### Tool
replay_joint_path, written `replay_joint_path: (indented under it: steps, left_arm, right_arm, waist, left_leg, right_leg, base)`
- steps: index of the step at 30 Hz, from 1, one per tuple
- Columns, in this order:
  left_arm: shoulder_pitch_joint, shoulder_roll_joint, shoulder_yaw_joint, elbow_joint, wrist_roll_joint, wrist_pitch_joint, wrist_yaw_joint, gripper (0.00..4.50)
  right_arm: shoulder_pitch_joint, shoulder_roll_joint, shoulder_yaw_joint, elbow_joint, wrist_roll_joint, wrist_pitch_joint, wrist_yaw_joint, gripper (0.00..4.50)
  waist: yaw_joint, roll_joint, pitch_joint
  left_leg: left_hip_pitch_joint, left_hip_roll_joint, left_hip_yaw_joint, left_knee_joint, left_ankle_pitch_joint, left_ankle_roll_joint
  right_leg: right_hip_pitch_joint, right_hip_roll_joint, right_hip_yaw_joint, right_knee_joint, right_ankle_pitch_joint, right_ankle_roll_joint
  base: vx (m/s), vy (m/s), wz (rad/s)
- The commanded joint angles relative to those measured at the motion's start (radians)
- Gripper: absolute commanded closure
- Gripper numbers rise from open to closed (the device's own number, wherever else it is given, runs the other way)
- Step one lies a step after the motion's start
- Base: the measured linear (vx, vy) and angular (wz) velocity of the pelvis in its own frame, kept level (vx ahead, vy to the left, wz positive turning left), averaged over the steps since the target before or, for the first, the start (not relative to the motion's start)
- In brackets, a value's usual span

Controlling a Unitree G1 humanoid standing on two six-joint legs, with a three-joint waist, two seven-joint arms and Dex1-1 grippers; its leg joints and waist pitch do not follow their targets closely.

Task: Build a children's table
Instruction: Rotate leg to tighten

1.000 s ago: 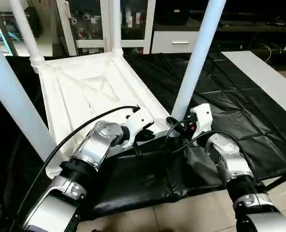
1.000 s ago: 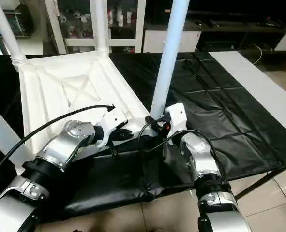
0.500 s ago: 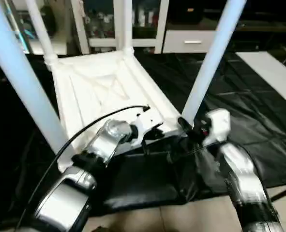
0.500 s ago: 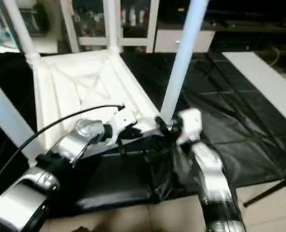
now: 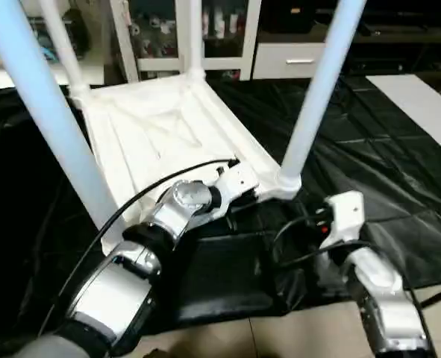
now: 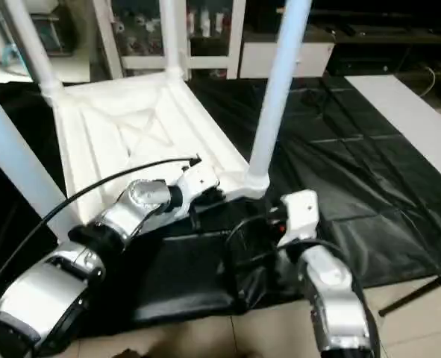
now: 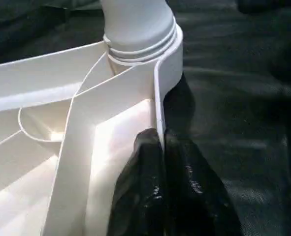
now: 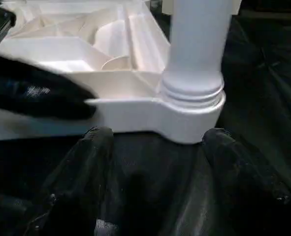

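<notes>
The upturned children's table [image 5: 157,123] (hollow plastic, judged light, stiff, slippery) is pinched at its near rim by the left gripper [image 7: 161,147]. The right gripper [image 8: 155,140] is spread, empty, before the near-right leg [image 5: 318,89]; rim or leg base is judged the best hold.

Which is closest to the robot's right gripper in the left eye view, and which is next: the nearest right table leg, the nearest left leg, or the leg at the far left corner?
From the right gripper:
1. Near right leg, standing just ahead of it.
2. Near left leg, across the upside-down table top on the left.
3. Far left leg, at the back left corner.
</notes>
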Motion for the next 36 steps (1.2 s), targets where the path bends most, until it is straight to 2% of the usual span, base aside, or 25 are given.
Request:
replay_joint_path:
  steps: [1, 3, 4, 5, 6, 7, 9, 12, 13, 14, 15, 16, 17, 20, 21, 24, 27, 29, 30, 31, 32, 34, 35, 36]
  left_arm:
    - [-0.040, -0.014, 0.047, -0.022, -0.046, -0.025, 0.038, 3.88]
    - [-0.040, -0.011, 0.069, -0.021, -0.066, -0.032, 0.036, 3.58]
    - [-0.037, -0.010, 0.075, -0.028, -0.073, -0.035, 0.030, 3.47]
    - [-0.032, -0.009, 0.084, -0.037, -0.085, -0.042, 0.020, 3.43]
    - [-0.030, -0.009, 0.091, -0.038, -0.096, -0.048, 0.011, 3.43]
    - [-0.013, -0.006, 0.117, -0.078, -0.124, -0.040, 0.002, 3.25]
    - [0.028, 0.006, 0.142, -0.177, -0.159, 0.017, -0.032, 3.05]
    - [0.102, 0.022, 0.157, -0.347, -0.210, 0.092, -0.066, 2.83]
    - [0.102, 0.022, 0.157, -0.347, -0.210, 0.092, -0.066, 2.73]
    - [0.153, 0.037, 0.142, -0.453, -0.230, 0.149, -0.102, 2.73]
    - [0.221, 0.070, 0.094, -0.574, -0.228, 0.202, -0.154, 2.73]
    - [0.237, 0.078, 0.084, -0.602, -0.230, 0.218, -0.165, 2.73]
    - [0.296, 0.103, 0.055, -0.703, -0.241, 0.287, -0.192, 2.73]
    - [0.343, 0.121, 0.037, -0.784, -0.246, 0.361, -0.196, 2.73]
    - [0.367, 0.136, 0.014, -0.823, -0.250, 0.421, -0.214, 2.73]
    - [0.406, 0.172, -0.036, -0.903, -0.247, 0.536, -0.249, 2.73]
    - [0.399, 0.170, -0.066, -0.882, -0.194, 0.565, -0.236, 2.73]
    - [0.381, 0.163, -0.083, -0.859, -0.164, 0.574, -0.215, 2.73]
    - [0.372, 0.158, -0.090, -0.848, -0.154, 0.585, -0.207, 2.73]
    - [0.367, 0.155, -0.092, -0.840, -0.147, 0.584, -0.196, 2.73]
    - [0.313, 0.123, -0.099, -0.752, -0.089, 0.582, -0.068, 2.73]
    - [0.297, 0.111, -0.095, -0.722, -0.073, 0.580, -0.021, 2.73]
    - [0.264, 0.092, -0.090, -0.655, -0.032, 0.548, 0.064, 2.73]
    - [0.248, 0.079, -0.082, -0.620, -0.025, 0.537, 0.095, 2.73]
  right_arm:
    - [-0.011, 0.002, 0.012, -0.027, -0.009, 0.020, -0.007, 1.32]
    - [-0.018, 0.005, 0.022, -0.032, -0.008, 0.041, -0.007, 1.32]
    - [-0.020, 0.005, 0.023, -0.032, -0.008, 0.046, -0.006, 1.32]
    - [-0.024, 0.006, 0.025, -0.031, -0.008, 0.054, -0.005, 1.32]
    - [-0.026, 0.007, 0.026, -0.032, -0.010, 0.060, -0.005, 1.32]
    - [-0.029, 0.004, 0.033, -0.031, -0.013, 0.065, 0.001, 1.32]
    - [-0.031, 0.001, 0.038, -0.029, -0.012, 0.067, 0.005, 1.32]
    - [-0.035, -0.005, 0.036, -0.025, -0.009, 0.072, -0.001, 1.32]
    - [-0.035, -0.005, 0.036, -0.025, -0.009, 0.072, -0.001, 1.32]
    - [-0.040, -0.006, 0.030, -0.019, -0.006, 0.076, -0.007, 1.32]
    - [-0.047, -0.001, 0.027, -0.006, -0.007, 0.078, -0.013, 1.32]
    - [-0.050, 0.000, 0.028, -0.003, -0.007, 0.078, -0.015, 1.32]
    - [-0.058, 0.006, 0.030, 0.004, -0.014, 0.078, -0.024, 1.32]
    - [-0.059, 0.009, 0.030, 0.000, -0.020, 0.078, -0.038, 1.32]
    - [-0.052, 0.001, 0.029, -0.019, -0.015, 0.086, -0.030, 1.32]
    - [-0.031, -0.026, 0.026, -0.063, 0.005, 0.108, 0.003, 1.32]
    - [0.005, -0.081, 0.014, -0.115, 0.018, 0.148, 0.042, 1.32]
    - [0.029, -0.107, 0.009, -0.142, 0.029, 0.162, 0.067, 1.32]
    - [0.040, -0.120, 0.007, -0.152, 0.031, 0.168, 0.077, 1.32]
    - [0.043, -0.121, 0.006, -0.154, 0.032, 0.169, 0.078, 1.32]
    - [0.064, -0.132, 0.000, -0.169, 0.037, 0.180, 0.082, 1.32]
    - [0.068, -0.133, 0.001, -0.170, 0.037, 0.180, 0.082, 1.32]
    - [0.071, -0.134, 0.008, -0.173, 0.036, 0.183, 0.077, 1.32]
    - [0.070, -0.132, 0.011, -0.175, 0.033, 0.184, 0.073, 1.32]
  waist:
    - [0.004, -0.023, -0.068]
    - [0.005, -0.026, -0.069]
    - [0.002, -0.043, -0.068]
    - [0.005, -0.034, -0.068]
    - [0.002, -0.045, -0.067]
    - [0.007, -0.041, -0.068]
    - [0.007, -0.042, -0.065]
    - [0.005, -0.052, -0.062]
    - [0.007, -0.048, -0.062]
    - [0.005, -0.055, -0.060]
    - [0.007, -0.050, -0.059]
    - [0.005, -0.048, -0.056]
    - [0.003, -0.048, -0.058]
    - [-0.001, -0.043, -0.056]
    - [-0.001, -0.038, -0.057]
    - [-0.002, -0.038, -0.056]
    - [-0.005, -0.042, -0.059]
    - [-0.007, -0.043, -0.059]
    - [-0.007, -0.054, -0.059]
    - [-0.005, -0.056, -0.060]
    - [-0.006, -0.054, -0.060]
    - [-0.004, -0.055, -0.061]
    - [-0.003, -0.045, -0.061]
    - [-0.006, -0.050, -0.062]
  left_leg:
    - [0.009, 0.008, 0.005, -0.074, -0.219, 0.066]
    - [0.011, 0.009, 0.006, -0.070, -0.183, 0.083]
    - [0.008, 0.009, 0.008, -0.069, -0.170, 0.093]
    - [0.011, 0.010, 0.007, -0.069, -0.150, 0.103]
    - [0.011, 0.010, 0.010, -0.067, -0.143, 0.111]
    - [0.016, 0.010, 0.011, -0.065, -0.132, 0.116]
    - [0.016, 0.013, 0.011, -0.067, -0.138, 0.113]
    - [0.017, 0.015, 0.014, -0.068, -0.168, 0.104]
    - [0.019, 0.018, 0.012, -0.071, -0.175, 0.097]
    - [0.017, 0.018, 0.013, -0.071, -0.187, 0.092]
    - [0.019, 0.019, 0.013, -0.073, -0.186, 0.085]
    - [0.018, 0.022, 0.012, -0.076, -0.193, 0.078]
    - [0.019, 0.022, 0.012, -0.075, -0.193, 0.071]
    - [0.024, 0.018, 0.015, -0.077, -0.218, 0.037]
    - [0.026, 0.018, 0.014, -0.078, -0.223, 0.029]
    - [0.024, 0.017, 0.012, -0.080, -0.227, 0.013]
    - [0.019, 0.013, 0.013, -0.075, -0.189, 0.019]
    - [0.017, 0.011, 0.013, -0.075, -0.192, 0.021]
    - [0.017, 0.011, 0.013, -0.071, -0.196, 0.025]
    - [0.015, 0.011, 0.012, -0.071, -0.189, 0.032]
    - [0.017, 0.011, 0.013, -0.068, -0.191, 0.036]
    - [0.014, 0.010, 0.010, -0.069, -0.194, 0.037]
    - [0.011, 0.009, 0.008, -0.070, -0.196, 0.035]
    - [0.013, 0.007, 0.009, -0.067, -0.198, 0.036]
  right_leg:
    - [0.052, -0.020, 0.014, -0.057, -0.224, -0.183]
    - [0.052, -0.018, 0.013, -0.049, -0.166, -0.204]
    - [0.053, -0.017, 0.013, -0.050, -0.150, -0.207]
    - [0.054, -0.019, 0.013, -0.044, -0.128, -0.217]
    - [0.053, -0.017, 0.013, -0.045, -0.120, -0.219]
    - [0.052, -0.019, 0.014, -0.041, -0.107, -0.230]
    - [0.054, -0.018, 0.014, -0.040, -0.098, -0.241]
    - [0.052, -0.018, 0.015, -0.042, -0.130, -0.245]
    - [0.053, -0.021, 0.016, -0.040, -0.140, -0.246]
    - [0.052, -0.020, 0.016, -0.043, -0.167, -0.236]
    - [0.050, -0.020, 0.017, -0.044, -0.182, -0.230]
    - [0.048, -0.018, 0.017, -0.044, -0.196, -0.224]
    - [0.048, -0.018, 0.017, -0.042, -0.197, -0.219]
    - [0.041, -0.010, 0.020, -0.048, -0.219, -0.190]
    - [0.041, -0.011, 0.021, -0.046, -0.219, -0.187]
    - [0.044, -0.008, 0.020, -0.046, -0.214, -0.172]
    - [0.051, -0.004, 0.021, -0.043, -0.162, -0.155]
    - [0.051, -0.007, 0.021, -0.047, -0.179, -0.155]
    - [0.052, -0.008, 0.020, -0.047, -0.197, -0.149]
    - [0.052, -0.010, 0.021, -0.048, -0.206, -0.145]
    - [0.049, -0.007, 0.022, -0.050, -0.209, -0.138]
    - [0.051, -0.010, 0.020, -0.051, -0.221, -0.135]
    - [0.053, -0.011, 0.019, -0.052, -0.237, -0.129]
    - [0.050, -0.008, 0.019, -0.056, -0.236, -0.124]
  base:
    - [0.000, 0.000, 0.00]
    - [0.000, 0.000, 0.00]
    - [0.000, 0.000, 0.00]
    - [0.000, 0.000, 0.00]
    - [0.000, 0.000, 0.00]
    - [0.000, 0.000, 0.00]
    - [0.000, 0.000, 0.00]
    - [0.000, 0.000, 0.00]
    - [0.000, 0.000, 0.00]
    - [0.000, 0.000, 0.00]
    - [0.000, 0.000, 0.00]
    - [0.000, 0.000, 0.00]
    - [0.000, 0.000, 0.00]
    - [0.000, 0.000, 0.00]
    - [0.000, 0.000, 0.00]
    - [0.000, 0.000, 0.00]
    - [0.000, 0.000, 0.00]
    - [0.000, 0.000, 0.00]
    - [0.000, 0.000, 0.00]
    - [0.000, 0.000, 0.00]
    - [0.000, 0.000, 0.00]
    - [0.000, 0.000, 0.00]
    - [0.000, 0.000, 0.00]
    - [0.000, 0.000, 0.00]
